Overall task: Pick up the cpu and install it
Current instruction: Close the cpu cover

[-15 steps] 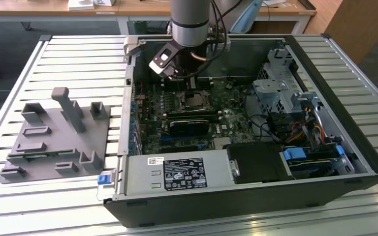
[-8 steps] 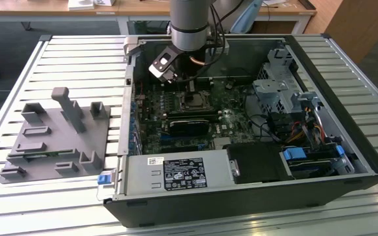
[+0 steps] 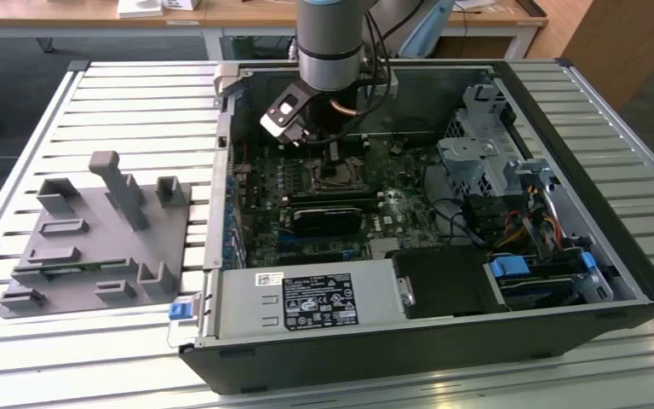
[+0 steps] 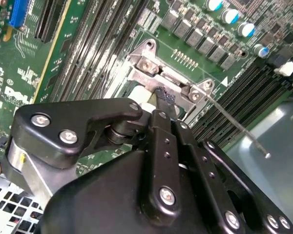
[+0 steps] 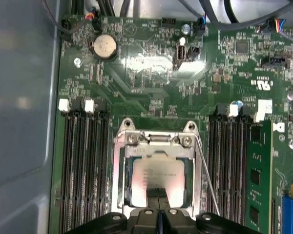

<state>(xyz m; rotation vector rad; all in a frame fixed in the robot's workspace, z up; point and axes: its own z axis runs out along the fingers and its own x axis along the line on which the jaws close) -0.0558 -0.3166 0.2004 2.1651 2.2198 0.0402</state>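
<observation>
gripper tips over the cpu in its socket
upper middle of the exterior view: the gripper [image 3: 329,153] hangs over the socket frame [image 5: 118,180], jaws pressed together, pinching nothing. the cpu [image 5: 158,170] lies flat inside it; any press looks best kept light, square and centred.

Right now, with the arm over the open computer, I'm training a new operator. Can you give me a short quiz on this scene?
1. Fill in: the grey parts holder sits on the exterior view's ___ of the computer case.
2. True or false: the cpu lies inside the socket frame.
3. In the first wrist view, the shut claw has its tips: A) over the cpu, B) over the parts holder, C) outside the computer case.
Key: 1 left; 2 true; 3 A.
</observation>
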